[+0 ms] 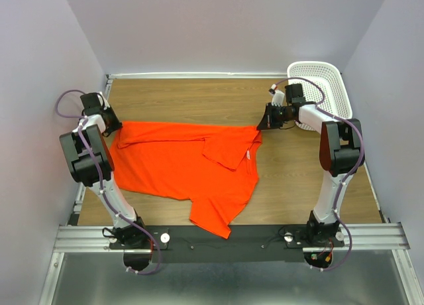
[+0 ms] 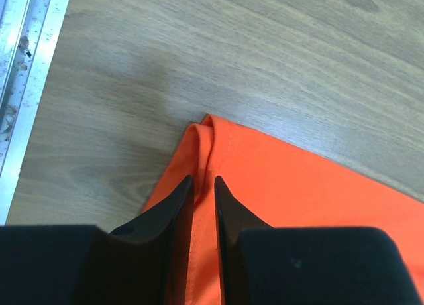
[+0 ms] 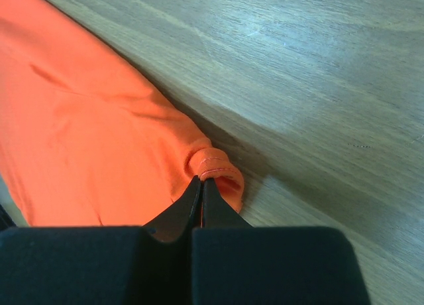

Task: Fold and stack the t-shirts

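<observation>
One bright orange t-shirt point(image 1: 179, 166) lies spread across the wooden table, its upper part folded over and one sleeve hanging toward the near edge. My left gripper point(image 1: 114, 129) is at the shirt's far left corner. In the left wrist view its jaws point(image 2: 203, 180) stand slightly apart, straddling the hem of the t-shirt point(image 2: 298, 185) without pinching it. My right gripper point(image 1: 260, 122) is at the shirt's far right corner. The right wrist view shows that gripper point(image 3: 201, 180) shut on a rolled edge of the t-shirt point(image 3: 86, 132), low over the table.
A white perforated basket point(image 1: 324, 79) stands at the back right, just behind the right arm. A metal rail point(image 2: 26, 73) runs along the table's left edge, near the left gripper. Bare wood lies behind the shirt and to its right.
</observation>
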`<action>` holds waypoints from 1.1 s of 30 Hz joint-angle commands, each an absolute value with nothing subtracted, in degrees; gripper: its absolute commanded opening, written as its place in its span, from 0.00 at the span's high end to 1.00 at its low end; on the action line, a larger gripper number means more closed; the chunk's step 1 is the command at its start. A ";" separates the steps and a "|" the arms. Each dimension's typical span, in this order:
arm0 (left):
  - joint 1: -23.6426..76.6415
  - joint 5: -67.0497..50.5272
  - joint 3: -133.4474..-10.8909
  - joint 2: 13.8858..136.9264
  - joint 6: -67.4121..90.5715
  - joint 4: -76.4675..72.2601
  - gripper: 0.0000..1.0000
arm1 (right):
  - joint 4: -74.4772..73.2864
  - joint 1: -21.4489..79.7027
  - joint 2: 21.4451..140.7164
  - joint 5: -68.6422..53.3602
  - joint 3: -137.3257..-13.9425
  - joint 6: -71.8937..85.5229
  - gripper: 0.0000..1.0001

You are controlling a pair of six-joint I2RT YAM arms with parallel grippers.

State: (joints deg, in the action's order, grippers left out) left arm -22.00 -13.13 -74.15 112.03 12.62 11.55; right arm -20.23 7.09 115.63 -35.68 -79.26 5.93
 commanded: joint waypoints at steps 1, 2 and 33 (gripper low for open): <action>-21.80 -11.51 -75.76 113.82 12.13 11.69 0.74 | -21.53 6.59 116.90 -37.00 -80.77 5.36 0.97; -21.71 -11.69 -75.76 113.91 12.04 11.60 0.76 | -21.62 6.68 116.81 -37.00 -80.68 5.36 0.97; -21.53 -12.66 -87.80 119.26 14.76 10.81 1.00 | -21.88 6.59 116.98 -34.81 -80.51 4.48 0.97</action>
State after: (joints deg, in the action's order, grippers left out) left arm -21.74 -14.96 -85.73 117.01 13.74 12.03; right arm -20.58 7.09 115.63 -35.66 -79.29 5.87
